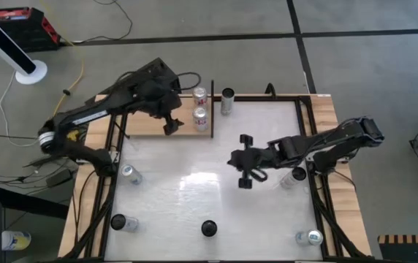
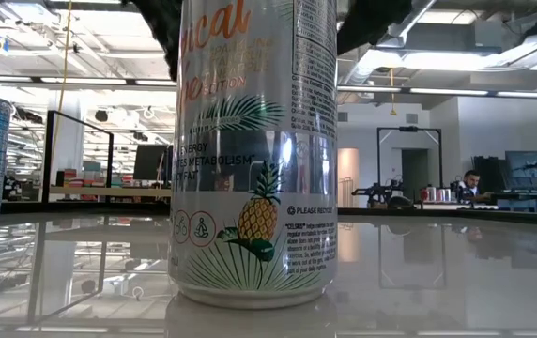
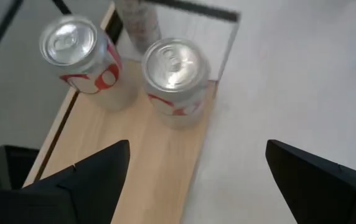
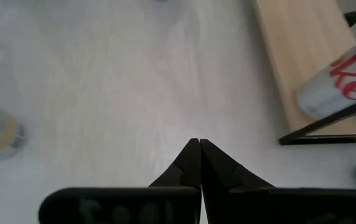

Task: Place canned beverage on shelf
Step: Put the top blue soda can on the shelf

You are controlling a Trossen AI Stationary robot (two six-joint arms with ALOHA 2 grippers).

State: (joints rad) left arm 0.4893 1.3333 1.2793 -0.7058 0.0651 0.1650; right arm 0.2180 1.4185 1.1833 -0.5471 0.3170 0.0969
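Pale wood forms the shelf, which lies at the far left of the white tabletop with a thin black upright along its right edge. Two red-and-silver cans stand upright on the shelf just beside that upright, one behind the other. The left tool hovers over the shelf immediately left of those cans; its fingers are spread wide and hold nothing. The right tool sits over the tabletop to the right of the shelf and forward of it, fingers pressed together, also empty. No can is in transit. Candidates for the next placement all stand upright, long axes vertical: a dark-topped can just right of the upright, off the shelf; a can forward of the shelf near the left table edge; two dark-topped cans along the front edge; one at the front right corner. Judgement: the left arm is nearer the shelf and the forward-left can, which lies toward the front from its tool; the right arm would have to open before any grasp. The pineapple-printed can fills the low view.
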